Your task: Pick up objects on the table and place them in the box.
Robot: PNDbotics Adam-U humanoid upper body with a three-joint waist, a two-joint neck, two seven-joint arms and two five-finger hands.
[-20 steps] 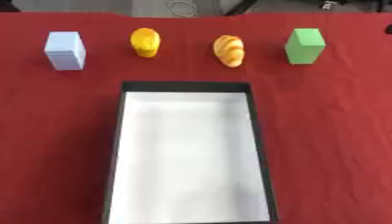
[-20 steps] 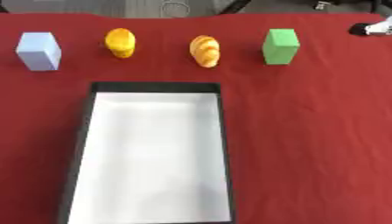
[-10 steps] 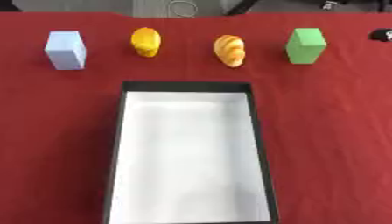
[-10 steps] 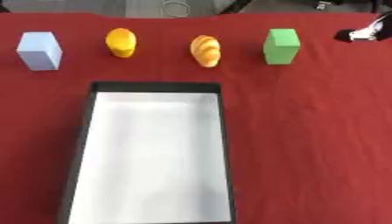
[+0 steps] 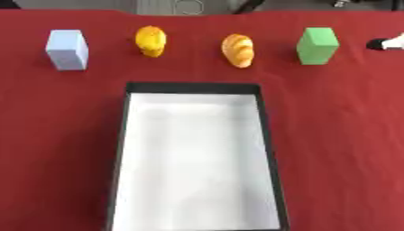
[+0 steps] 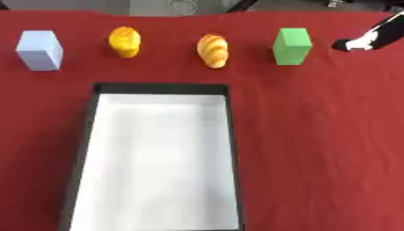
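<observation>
**Four Objects Lined Up Behind Empty Box on Red Table**

A red cloth [image 6: 315, 135] covers the table, with a black-walled, white-floored box [image 6: 87, 135] standing open near the front, nothing inside it. Along the far side sits a row of four objects, well apart from one another: a pale blue block [image 6: 39, 49] at the left, an orange-yellow rounded item [image 6: 125, 41], a golden croissant-shaped item [image 6: 213, 50], and a green block [image 6: 292, 46] at the right. The robot's right hand [image 6: 369, 38] enters at the upper right edge, its tip near the green block but not touching it; only black-and-white parts show, and whether its fingers are spread or curled cannot be told. It holds nothing visible.
</observation>
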